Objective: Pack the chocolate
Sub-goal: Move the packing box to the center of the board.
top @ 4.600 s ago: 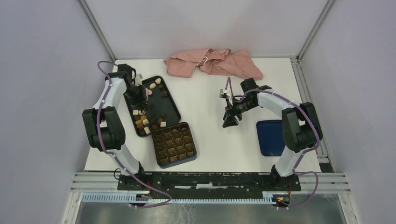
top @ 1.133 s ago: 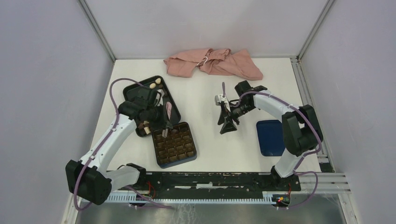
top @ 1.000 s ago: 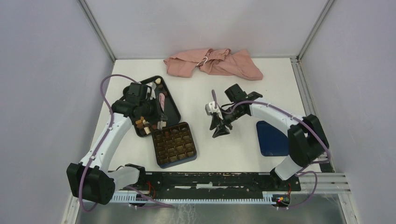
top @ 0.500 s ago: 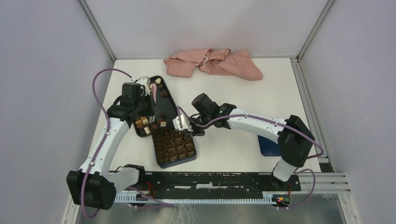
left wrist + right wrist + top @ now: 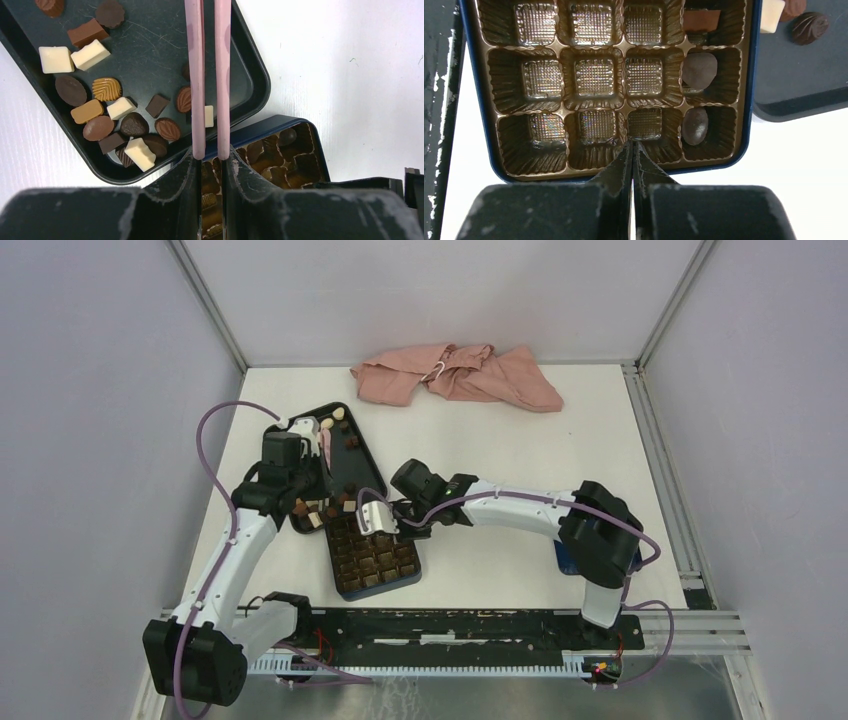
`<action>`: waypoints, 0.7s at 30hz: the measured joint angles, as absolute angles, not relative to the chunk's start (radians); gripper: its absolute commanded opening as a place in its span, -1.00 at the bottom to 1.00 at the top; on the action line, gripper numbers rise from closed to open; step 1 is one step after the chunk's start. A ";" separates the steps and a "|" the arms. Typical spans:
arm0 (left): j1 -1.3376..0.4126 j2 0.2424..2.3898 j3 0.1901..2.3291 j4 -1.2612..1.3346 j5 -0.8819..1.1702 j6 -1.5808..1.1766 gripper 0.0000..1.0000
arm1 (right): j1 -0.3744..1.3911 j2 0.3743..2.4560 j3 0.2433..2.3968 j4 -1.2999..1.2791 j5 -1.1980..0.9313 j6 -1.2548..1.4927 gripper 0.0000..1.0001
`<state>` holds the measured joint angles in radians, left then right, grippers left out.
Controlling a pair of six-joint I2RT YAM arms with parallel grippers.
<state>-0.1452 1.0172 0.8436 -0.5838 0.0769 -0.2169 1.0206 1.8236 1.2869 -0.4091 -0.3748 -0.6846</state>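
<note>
Several dark, light brown and white chocolate pieces point(image 5: 105, 117) lie loose in the black tray point(image 5: 150, 55), which the top view shows at the left point(image 5: 372, 468). The dark blue box point(image 5: 378, 552) with its gold gridded insert point(image 5: 594, 75) sits just in front of the tray. Three chocolates fill its end cells, among them a dark one point(image 5: 699, 70). My left gripper point(image 5: 210, 155) is shut on a pair of pink tongs point(image 5: 209, 60). The tongs reach over the tray and their tips are out of view. My right gripper point(image 5: 632, 144) is shut and empty, hovering over the box's edge cells.
A crumpled pink cloth point(image 5: 455, 375) lies at the back of the white table. The blue lid point(image 5: 563, 558) at the right is mostly hidden under my right arm. Grey walls close in the left, right and far sides.
My right arm has swung left from mid-table to above the box, and its gripper has shut. The left gripper with the tongs has drawn back over the tray.
</note>
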 measured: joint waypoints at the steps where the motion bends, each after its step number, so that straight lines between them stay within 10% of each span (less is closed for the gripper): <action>1: -0.145 1.017 0.844 -0.583 0.078 -0.217 -0.80 | 1.023 1.829 1.287 -0.410 -0.364 -0.685 -1.00; 21: -0.145 1.016 0.841 -0.584 0.108 -0.217 -0.78 | 0.967 1.834 1.287 -0.405 -0.174 -0.687 -1.00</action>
<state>-0.1452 1.0161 0.8410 -0.5838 0.1078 -0.2173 0.9668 1.8339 1.2869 -0.4046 -0.1741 -0.6872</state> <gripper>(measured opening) 0.266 0.006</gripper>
